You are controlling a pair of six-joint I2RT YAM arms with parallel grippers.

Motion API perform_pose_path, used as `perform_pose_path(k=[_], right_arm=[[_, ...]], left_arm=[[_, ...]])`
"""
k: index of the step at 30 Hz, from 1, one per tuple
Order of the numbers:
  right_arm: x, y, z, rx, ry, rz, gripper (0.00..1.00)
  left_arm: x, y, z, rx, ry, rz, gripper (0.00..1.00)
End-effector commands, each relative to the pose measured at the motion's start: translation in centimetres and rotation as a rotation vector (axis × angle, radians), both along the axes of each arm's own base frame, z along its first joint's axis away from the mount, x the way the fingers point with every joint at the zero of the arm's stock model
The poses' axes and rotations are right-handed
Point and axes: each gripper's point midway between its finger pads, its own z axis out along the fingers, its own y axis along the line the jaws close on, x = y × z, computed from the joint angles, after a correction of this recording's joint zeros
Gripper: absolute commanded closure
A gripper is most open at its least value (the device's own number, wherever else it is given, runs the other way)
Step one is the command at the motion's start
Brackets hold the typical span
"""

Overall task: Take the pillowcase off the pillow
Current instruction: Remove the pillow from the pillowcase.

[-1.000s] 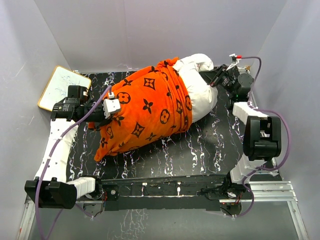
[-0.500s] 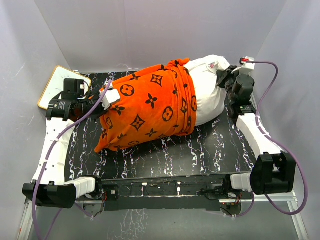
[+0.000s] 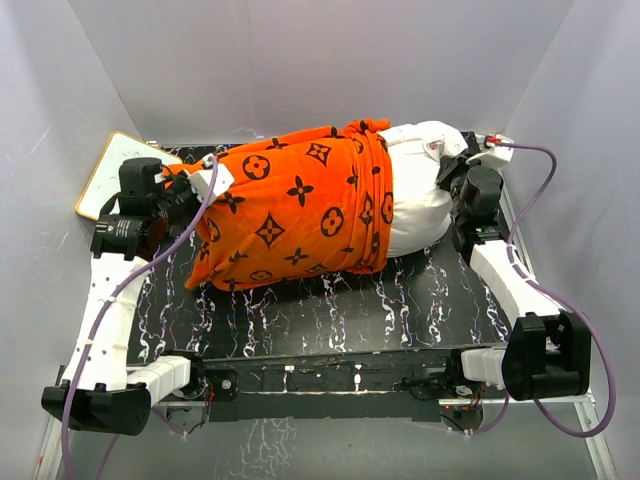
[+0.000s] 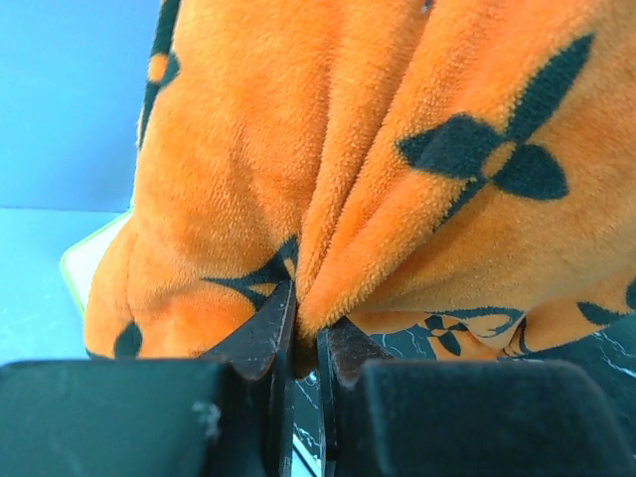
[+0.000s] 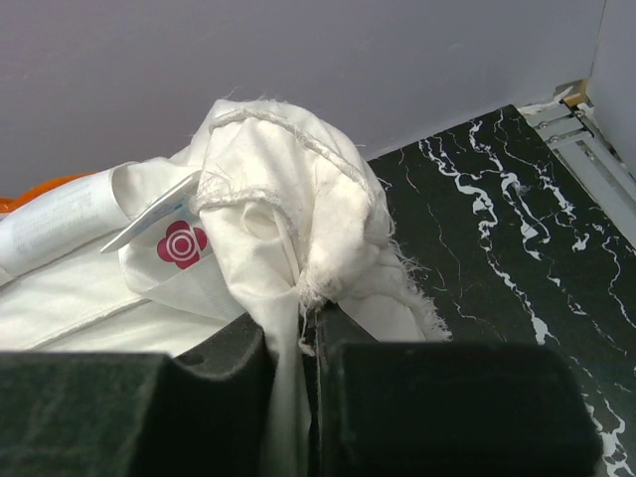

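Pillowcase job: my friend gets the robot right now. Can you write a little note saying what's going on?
Left gripper: shut on a fold at the left end of the orange pillowcase.
Right gripper: shut on a corner of the white pillow at its right end.
Where: pillow and case lie across the black table, between the two arms.
Done: the pillow's right end is bare, out of the case.
Left: most of the pillow is inside the case. Probably pull the two ends apart until it slides free.
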Motion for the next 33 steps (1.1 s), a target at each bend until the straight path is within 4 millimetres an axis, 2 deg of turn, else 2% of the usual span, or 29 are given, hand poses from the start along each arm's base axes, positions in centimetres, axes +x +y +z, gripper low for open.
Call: perform_pose_path(k=[1, 6, 8, 9, 10, 12, 15, 18, 21, 25, 28, 33], right_arm=[[-2.6, -9.0, -5.1, 0.02, 0.13, -0.323, 0.92], [-3.1, -9.9, -5.9, 0.088, 0.131, -0.342, 0.92], [-3.0, -9.3, -5.4, 0.119, 0.107, -0.304, 0.92], [-2.9, -8.7, -4.6, 0.12, 0.058, -0.262, 0.92], [-2.7, -7.0, -4.3, 0.11, 0.023, -0.155, 0.92], [-2.7, -3.8, -1.5, 0.077, -0.123, 0.037, 0.91], [-3.3, -0.7, 2.3, 0.048, -0.293, 0.213, 0.92], [-3.4, 0.3, 3.8, 0.033, -0.33, 0.276, 0.91], [-3.6, 0.6, 4.8, 0.035, -0.36, 0.29, 0.92], [-3.5, 1.0, 5.3, 0.03, -0.366, 0.316, 0.91], [-3.6, 1.0, 5.3, 0.026, -0.363, 0.318, 0.92], [-3.7, 1.5, 5.3, 0.018, -0.361, 0.343, 0.92]], left_arm=[[1.1, 8.5, 5.0, 0.105, -0.225, 0.391, 1.0], [1.3, 12.1, 4.9, 0.067, -0.232, 0.496, 1.0], [0.8, 11.5, 4.3, 0.022, -0.189, 0.442, 1.0], [0.3, 10.6, 3.6, -0.006, -0.149, 0.389, 0.91], [-0.1, 9.3, 2.9, -0.04, -0.106, 0.328, 0.73], [-1.3, 6.2, 1.5, -0.127, -0.013, 0.187, 0.4], [-1.5, 3.2, 1.1, -0.229, 0.023, 0.049, 0.21], [-0.5, 1.8, 1.6, -0.287, 0.023, -0.028, 0.17], [1.4, 1.9, 3.2, -0.287, -0.012, -0.059, 0.03], [4.0, 2.4, 4.9, -0.242, -0.078, -0.096, 0.03], [5.6, 2.8, 5.1, -0.178, -0.097, -0.158, 0.03], [7.6, 2.7, 2.7, -0.118, 0.007, -0.298, 0.03]])
